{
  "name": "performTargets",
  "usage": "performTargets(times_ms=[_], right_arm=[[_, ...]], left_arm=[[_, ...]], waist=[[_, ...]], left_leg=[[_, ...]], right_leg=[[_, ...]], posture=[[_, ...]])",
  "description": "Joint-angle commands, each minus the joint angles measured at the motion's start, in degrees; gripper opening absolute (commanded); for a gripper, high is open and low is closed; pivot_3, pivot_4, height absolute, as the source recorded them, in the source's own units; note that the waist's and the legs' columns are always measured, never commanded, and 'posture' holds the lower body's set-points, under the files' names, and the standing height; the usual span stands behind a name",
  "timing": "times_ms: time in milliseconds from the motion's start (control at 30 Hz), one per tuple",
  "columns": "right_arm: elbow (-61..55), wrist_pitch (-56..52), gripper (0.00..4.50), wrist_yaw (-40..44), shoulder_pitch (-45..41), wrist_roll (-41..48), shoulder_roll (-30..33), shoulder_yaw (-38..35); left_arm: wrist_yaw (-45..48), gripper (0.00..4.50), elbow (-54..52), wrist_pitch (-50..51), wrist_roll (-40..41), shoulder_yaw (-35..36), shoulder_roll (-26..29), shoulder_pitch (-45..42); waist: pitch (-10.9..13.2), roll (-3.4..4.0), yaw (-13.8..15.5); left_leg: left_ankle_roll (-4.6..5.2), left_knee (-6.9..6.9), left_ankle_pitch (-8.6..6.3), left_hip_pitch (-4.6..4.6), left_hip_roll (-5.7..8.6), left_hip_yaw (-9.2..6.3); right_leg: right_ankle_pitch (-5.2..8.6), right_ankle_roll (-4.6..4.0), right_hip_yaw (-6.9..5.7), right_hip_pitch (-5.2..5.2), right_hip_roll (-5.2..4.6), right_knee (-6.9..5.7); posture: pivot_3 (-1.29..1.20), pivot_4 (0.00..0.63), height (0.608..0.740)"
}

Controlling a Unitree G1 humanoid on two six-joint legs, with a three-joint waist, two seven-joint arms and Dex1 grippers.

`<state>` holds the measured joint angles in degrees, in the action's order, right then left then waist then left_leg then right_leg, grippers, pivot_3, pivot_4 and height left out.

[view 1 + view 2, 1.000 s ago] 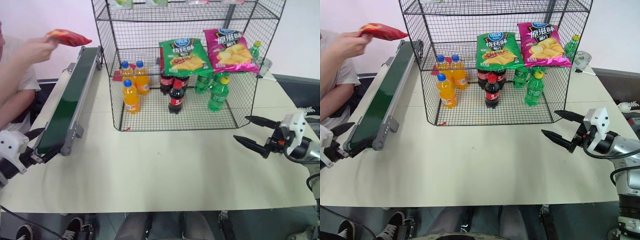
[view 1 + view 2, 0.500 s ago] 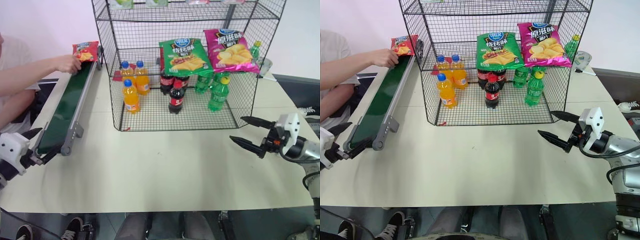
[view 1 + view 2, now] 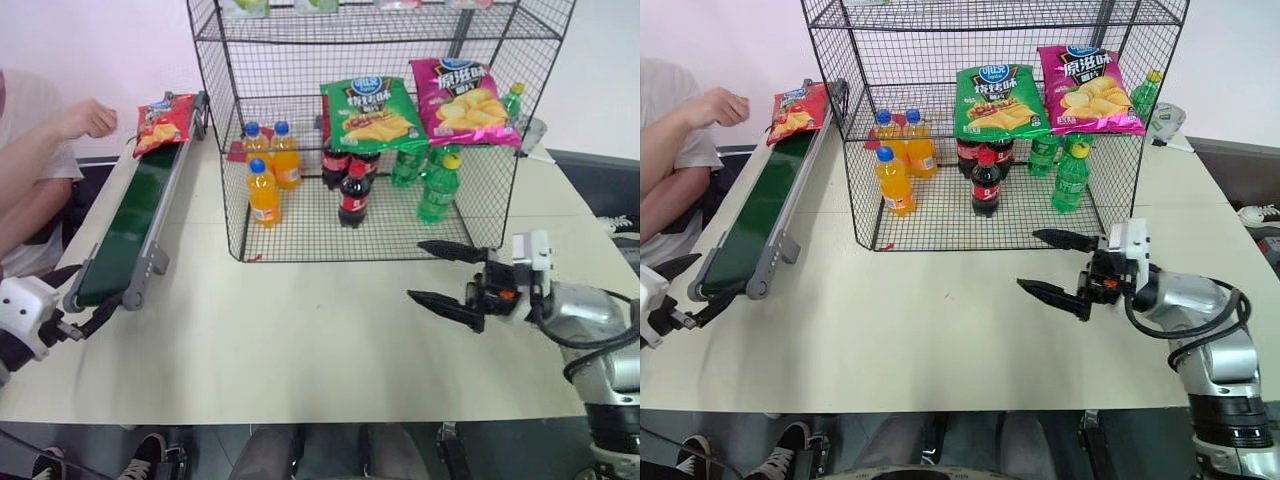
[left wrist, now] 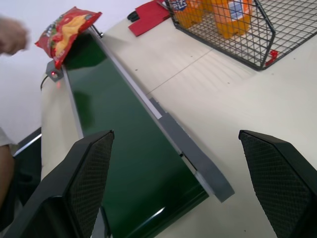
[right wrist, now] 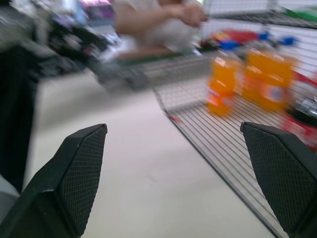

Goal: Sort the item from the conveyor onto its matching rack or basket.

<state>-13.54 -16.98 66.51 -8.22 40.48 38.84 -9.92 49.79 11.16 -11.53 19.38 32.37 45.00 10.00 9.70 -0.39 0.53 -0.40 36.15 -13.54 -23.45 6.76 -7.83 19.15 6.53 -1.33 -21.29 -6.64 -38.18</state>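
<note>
The red snack bag [image 3: 162, 121] lies at the far end of the conveyor [image 3: 128, 226], its upper edge hanging over the end roller, the whole length of the belt away from the left gripper [image 3: 72, 300] and untouched by it. That gripper sits at the belt's near end with its two black fingers spread wide and nothing between them; seen from its wrist camera, the green belt runs straight out from between the fingers to the bag [image 4: 66, 32]. A person's hand [image 3: 88, 117] hangs just beside the bag, on the side away from the wire rack [image 3: 360, 130], and not touching it. The rack stands on the pale table [image 3: 300, 330], beyond and between the two grippers. The right gripper [image 3: 439, 275] hovers over the table just in front of the rack's lower tier, pointing across toward the left arm, jaws parted and empty. Behind it in the rack stand orange bottles [image 3: 264, 192], cola bottles [image 3: 352, 196] and green bottles [image 3: 438, 187], with a green chip bag [image 3: 369, 114] and a magenta chip bag [image 3: 464, 102] leaning above them.
</note>
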Motion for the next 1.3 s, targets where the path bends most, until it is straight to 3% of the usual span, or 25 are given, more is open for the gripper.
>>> performTargets(times_ms=[33,200,533,733,967,1100,1300], right_arm=[[-3.2,-4.2,4.50,-1.1,-2.6,5.6,-1.4,-0.1],[-1.6,-3.6,4.50,-1.6,-3.7,3.8,-3.3,1.1],[0.9,-1.9,4.50,-1.6,-4.0,0.7,-5.1,2.3],[0.9,-1.8,4.50,-1.7,-4.1,0.3,-5.2,2.3],[1.0,-1.8,4.50,-1.9,-4.0,-0.1,-5.2,2.3],[1.3,-1.9,4.50,-2.3,-4.3,-0.2,-5.3,2.2],[1.1,-2.3,4.50,-2.5,-4.4,-0.3,-5.4,2.1]], left_arm=[[-0.5,4.21,-1.3,-0.1,0.4,1.7,0.7,0.8],[-0.7,4.21,-1.9,-3.8,-0.7,2.7,0.5,3.1],[-2.0,4.21,1.7,-22.2,-8.1,4.0,1.2,10.4],[-3.4,4.21,6.8,-25.0,-8.1,4.9,2.5,11.0],[-11.2,4.21,16.4,-38.3,-16.1,5.8,5.7,10.0],[-14.2,4.21,19.1,-38.1,-20.1,3.3,7.0,9.7],[-28.1,4.21,22.0,-38.9,-31.8,2.1,8.5,6.1]], waist=[[0.0,0.00,0.0],[0.0,-0.01,0.0],[0.0,0.00,0.0],[0.0,0.00,0.1],[0.0,0.00,0.1],[0.0,-0.01,0.1],[0.0,-0.01,0.1]], left_leg=[[0.00,0.00,0.00,0.00,0.00,0.00],[0.00,-0.09,0.00,0.00,-0.01,0.00],[0.00,-0.11,-0.01,0.00,-0.01,0.01],[0.00,-0.10,-0.01,0.00,-0.02,0.00],[0.00,-0.13,-0.01,0.00,-0.02,0.00],[0.00,-0.12,-0.01,0.00,-0.02,0.00],[0.00,-0.13,-0.01,0.00,-0.04,0.00]], right_leg=[[0.00,0.00,0.00,0.00,0.00,0.01],[0.00,0.00,0.00,-0.02,0.01,0.08],[-0.01,-0.02,0.00,-0.03,0.01,0.09],[-0.01,-0.03,-0.01,-0.03,0.02,0.09],[-0.01,-0.02,-0.01,-0.05,0.04,0.09],[-0.01,-0.02,-0.01,-0.04,0.05,0.08],[-0.02,-0.01,-0.01,-0.06,0.09,0.07]], posture=[[0.00,0.150,0.740],[0.00,0.150,0.740],[0.00,0.150,0.740],[0.00,0.150,0.740],[0.00,0.150,0.740],[0.00,0.150,0.740],[0.00,0.150,0.740]])
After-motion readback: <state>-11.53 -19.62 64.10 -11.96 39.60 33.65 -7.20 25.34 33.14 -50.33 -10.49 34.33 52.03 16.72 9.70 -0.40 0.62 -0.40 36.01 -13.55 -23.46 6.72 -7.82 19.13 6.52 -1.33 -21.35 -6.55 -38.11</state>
